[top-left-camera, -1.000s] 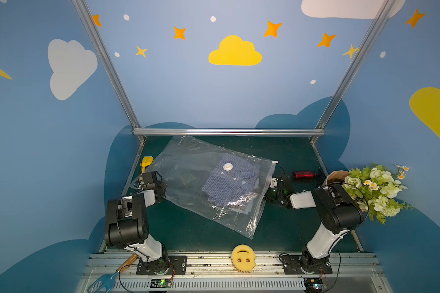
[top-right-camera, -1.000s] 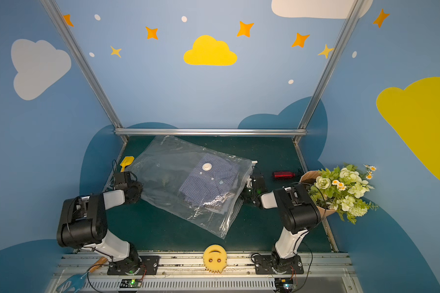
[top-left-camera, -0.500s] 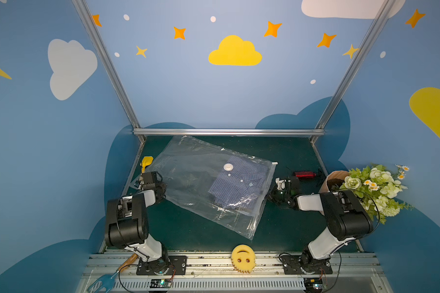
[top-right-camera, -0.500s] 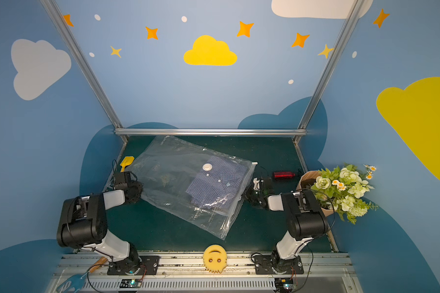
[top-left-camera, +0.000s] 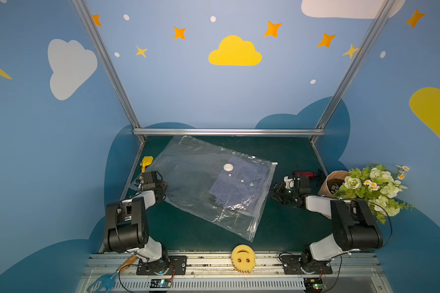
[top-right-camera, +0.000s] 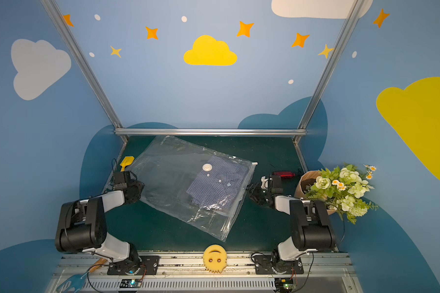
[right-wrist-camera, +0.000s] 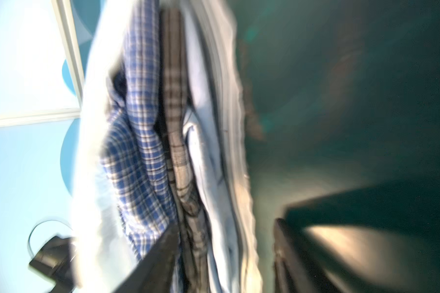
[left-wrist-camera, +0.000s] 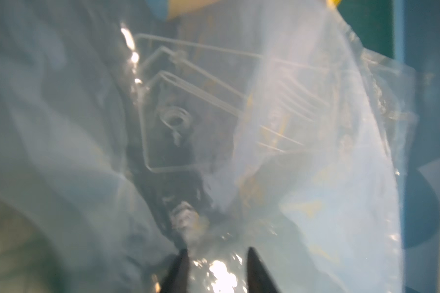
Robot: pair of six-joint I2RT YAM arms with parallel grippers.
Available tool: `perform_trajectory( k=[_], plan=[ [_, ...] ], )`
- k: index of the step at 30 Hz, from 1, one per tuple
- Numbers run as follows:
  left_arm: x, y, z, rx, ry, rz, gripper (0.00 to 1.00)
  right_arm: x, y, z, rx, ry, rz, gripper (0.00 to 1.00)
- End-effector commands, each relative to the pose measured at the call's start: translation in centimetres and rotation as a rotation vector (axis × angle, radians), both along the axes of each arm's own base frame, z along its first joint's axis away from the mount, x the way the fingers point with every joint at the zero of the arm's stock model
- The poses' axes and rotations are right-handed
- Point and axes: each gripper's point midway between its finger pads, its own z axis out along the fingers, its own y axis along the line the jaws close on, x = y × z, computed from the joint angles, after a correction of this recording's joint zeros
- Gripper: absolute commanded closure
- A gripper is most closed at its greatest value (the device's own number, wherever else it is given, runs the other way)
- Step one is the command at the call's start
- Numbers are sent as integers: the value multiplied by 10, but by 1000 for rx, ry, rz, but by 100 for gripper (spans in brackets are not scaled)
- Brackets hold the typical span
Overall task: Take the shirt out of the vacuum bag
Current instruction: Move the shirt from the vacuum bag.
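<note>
1. The vacuum bag [top-left-camera: 188, 182] lies flat and slanted across the middle of the green table [top-left-camera: 290, 157] in both top views. The checked shirt [top-left-camera: 239, 187] is wholly inside, in the bag's right half under the round white valve [top-left-camera: 228, 166].
2. Judging from this, nothing is out yet. The zip edge runs down the right side with the slider clip [top-left-camera: 274, 163] at its upper end; whether it is unsealed I cannot tell.
3. The left gripper [left-wrist-camera: 215, 256] sits at the bag's left edge, fingers apart with loose plastic between them.
4. The right gripper [right-wrist-camera: 225, 225] faces the zip edge just beside it, jaws wide, gripping nothing.
5. What remains is parting the mouth, reaching the shirt and drawing it out.
6. A red object [top-left-camera: 304, 174] and a flower pot [top-left-camera: 371, 185] crowd the right side. A yellow sponge [top-left-camera: 243, 257] sits lower centre and a yellow scoop [top-left-camera: 146, 162] at the left.
</note>
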Motion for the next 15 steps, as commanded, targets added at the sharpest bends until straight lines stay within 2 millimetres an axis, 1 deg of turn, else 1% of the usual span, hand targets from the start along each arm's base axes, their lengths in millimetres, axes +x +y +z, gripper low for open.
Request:
perform_trajectory(
  k=[1, 3, 4, 5, 7, 8, 9, 10, 12, 15],
  plan=[
    [4, -1, 42, 66, -49, -29, 40, -5, -21, 18, -64, -1, -20, 35],
    [7, 0, 71, 99, -101, -29, 35, -3, -31, 33, -73, -31, -44, 32],
    [5, 2, 88, 116, -132, -19, 32, -2, -36, 41, -72, -49, -56, 31],
    [3, 5, 99, 129, -150, -9, 29, 0, -38, 49, -66, -68, -59, 31],
    [-3, 9, 122, 159, -183, 4, 24, 5, -37, 67, -53, -113, -39, 29],
    [-7, 10, 127, 170, -182, 7, 22, 6, -33, 73, -47, -130, -14, 29],
    [-11, 12, 129, 179, -175, 13, 20, 11, -27, 84, -35, -155, 18, 28],
    [-16, 15, 126, 180, -163, 20, 18, 15, -21, 90, -27, -165, 54, 28],
    [-22, 20, 109, 101, -147, 37, 15, 19, -7, 91, -24, -158, 119, 28],
    [-38, 30, 77, 3, -98, 103, 14, 28, 10, 82, 0, -148, 161, 28]
  ],
)
